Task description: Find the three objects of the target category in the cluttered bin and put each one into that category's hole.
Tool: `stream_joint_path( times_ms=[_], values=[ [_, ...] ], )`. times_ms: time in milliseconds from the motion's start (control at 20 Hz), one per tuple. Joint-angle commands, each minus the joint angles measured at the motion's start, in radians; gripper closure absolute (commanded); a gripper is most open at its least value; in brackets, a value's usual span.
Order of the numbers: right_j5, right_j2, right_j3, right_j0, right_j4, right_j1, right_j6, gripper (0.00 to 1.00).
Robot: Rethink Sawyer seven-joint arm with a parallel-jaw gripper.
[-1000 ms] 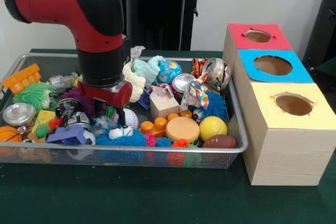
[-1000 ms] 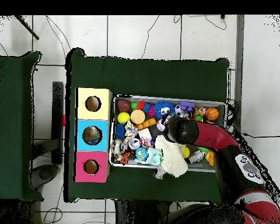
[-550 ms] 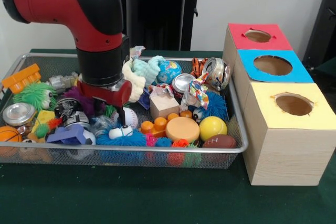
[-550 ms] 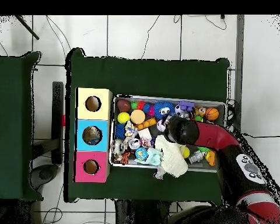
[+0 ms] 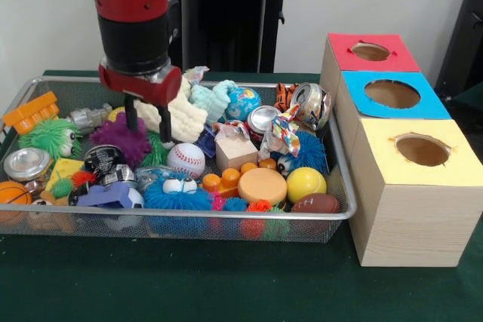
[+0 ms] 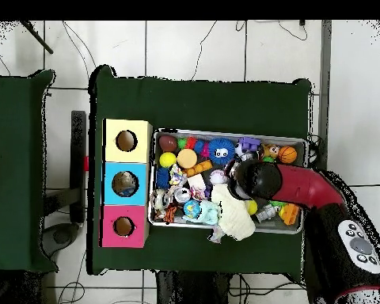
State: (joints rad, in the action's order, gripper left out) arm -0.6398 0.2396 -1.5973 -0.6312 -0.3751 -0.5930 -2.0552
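Observation:
The wire mesh bin [image 5: 343, 215] is packed with toys. My gripper [image 5: 147, 127] hangs above its left middle, open, with nothing between the fingers [image 5: 130, 115]. Just below the tips lie a purple spiky ball [image 5: 117, 141] and a baseball [image 5: 186, 160], with a cream plush [image 5: 181, 117] behind them. A yellow ball [image 5: 306, 183], a brown football [image 5: 315, 203] and a basketball [image 5: 12, 194] rest near the front rim. Silver cans [image 5: 311, 103] lie at the back right. In the overhead view the arm's wrist [image 6: 252, 180] hides the gripper.
Three wooden boxes with holes stand right of the bin: red top [image 5: 371, 52], blue top [image 5: 392, 94], yellow top [image 5: 421, 150]. From above they show as yellow [image 6: 127, 140], blue [image 6: 125, 184] and red [image 6: 123, 226]. A blue fuzzy toy [image 5: 175, 194] and an orange disc [image 5: 262, 185] sit in front.
The gripper has risen out of the clutter and shifted slightly left, empty. The baseball and the purple spiky ball, partly hidden before, now show more. In the overhead view the arm shifted slightly.

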Motion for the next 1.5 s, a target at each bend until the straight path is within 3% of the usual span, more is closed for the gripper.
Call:
stream_joint_path(
  times_ms=[50, 950, 1500],
  values=[
    [-0.086, 0.096, -0.054, -0.023, -0.004, -0.057, 0.157, 0.00],
    [0.102, 0.077, 0.030, 0.027, -0.061, 0.105, 0.061, 0.00],
    [0.080, 0.068, 0.153, 0.023, -0.070, 0.156, 0.109, 0.00]
  ],
)
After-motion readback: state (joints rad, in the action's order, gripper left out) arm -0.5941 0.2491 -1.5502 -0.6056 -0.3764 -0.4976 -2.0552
